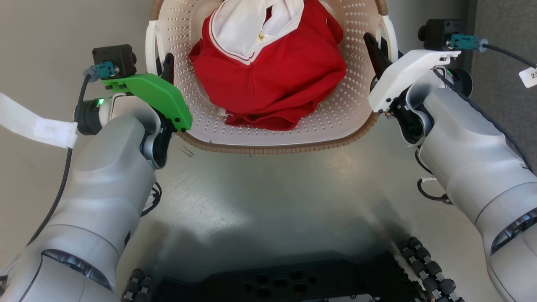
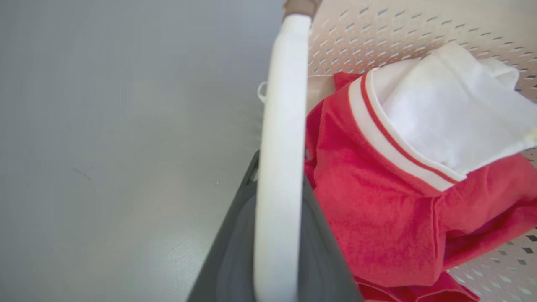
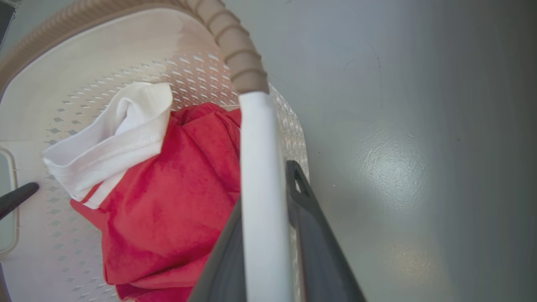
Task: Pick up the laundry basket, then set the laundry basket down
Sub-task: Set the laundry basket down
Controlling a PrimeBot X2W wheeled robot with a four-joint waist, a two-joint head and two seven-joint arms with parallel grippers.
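Observation:
The laundry basket (image 1: 335, 121) is cream-white and perforated with a brown woven rim, and sits at the top centre of the head view. A red garment (image 1: 272, 71) and a white cloth (image 1: 251, 25) lie inside it. My left gripper (image 1: 165, 63) is shut on the basket's left white handle (image 2: 281, 126), one dark finger on each side of the bar. My right gripper (image 1: 373, 46) is likewise shut on the right white handle (image 3: 258, 138). The basket's base is hidden, so I cannot tell whether it touches the floor.
Grey glossy floor (image 1: 268, 201) spreads below the basket and around it. My own black base (image 1: 277, 285) with roller wheels fills the bottom edge. A darker strip (image 1: 503, 25) runs along the upper right. A white tag (image 1: 37, 123) hangs from the left arm's cable.

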